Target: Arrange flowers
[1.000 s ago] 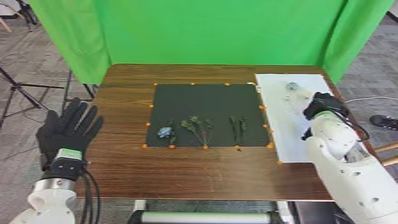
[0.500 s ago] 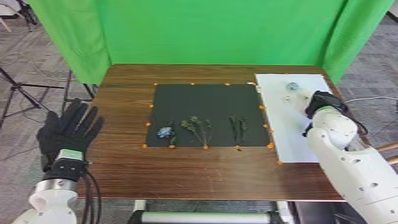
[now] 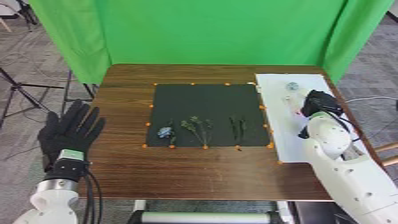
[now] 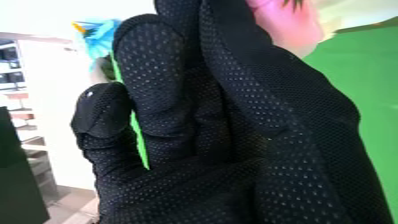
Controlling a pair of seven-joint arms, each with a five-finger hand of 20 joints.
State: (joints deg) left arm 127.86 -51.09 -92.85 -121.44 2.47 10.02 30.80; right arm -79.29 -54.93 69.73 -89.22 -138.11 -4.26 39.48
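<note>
tbh biggest risk rn is the pink flower (image 4: 286, 26) slipping or getting crushed, bc it's right up against the right hand (image 3: 322, 104) and idk whether that hand has a grip on it or not, can't tell. Blue flower (image 3: 292, 86) lies nearby on the white sheet (image 3: 289, 137), so a low sweep could drag it, imo. Sheet runs close to the counter's (image 3: 204, 175) right edge, so not much slack that side. More room toward the black mat (image 3: 206, 97), esp its far half, w/ leafy sprigs (image 3: 197, 127) and another blue bloom (image 3: 165, 132) along the near edge. Left hand (image 3: 67, 130) is well apart, fingers straight and wide, nothing in it
</note>
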